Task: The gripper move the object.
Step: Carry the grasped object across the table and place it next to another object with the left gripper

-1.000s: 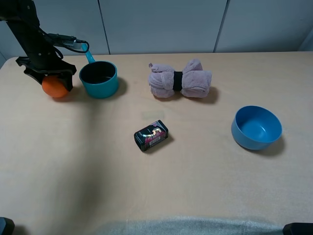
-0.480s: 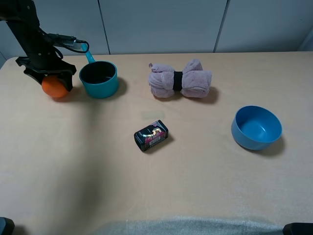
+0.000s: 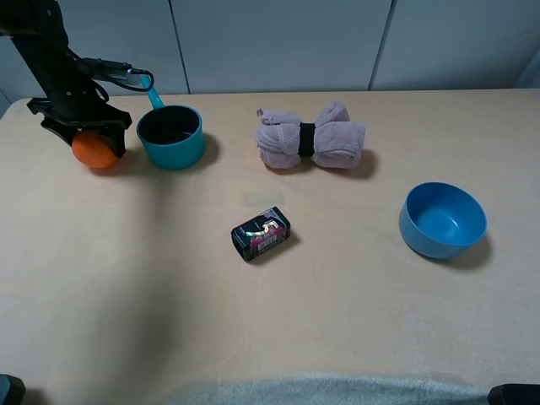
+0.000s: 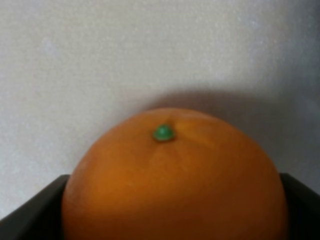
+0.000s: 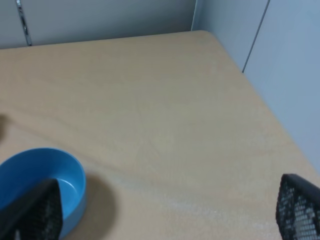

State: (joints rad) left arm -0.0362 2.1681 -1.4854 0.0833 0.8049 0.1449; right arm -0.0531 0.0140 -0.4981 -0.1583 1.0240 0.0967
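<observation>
The object is a round orange fruit (image 3: 94, 150) at the far left of the table, just left of the teal pot (image 3: 171, 136). My left gripper (image 3: 83, 128) comes down on it from above and is shut on it. In the left wrist view the orange (image 4: 175, 175) fills the space between the black fingers (image 4: 27, 222), green stem dot facing up, with the table close beneath it. My right gripper (image 5: 170, 212) stands open over the table's right side, with nothing between its mesh-patterned fingertips (image 5: 300, 207).
A pink rolled towel (image 3: 310, 137) tied with a black band lies at the back middle. A small black printed box (image 3: 261, 233) sits mid-table. A blue bowl (image 3: 442, 219) stands on the right, also seen near the right gripper (image 5: 30, 172). The table's right edge (image 5: 260, 105) meets a wall.
</observation>
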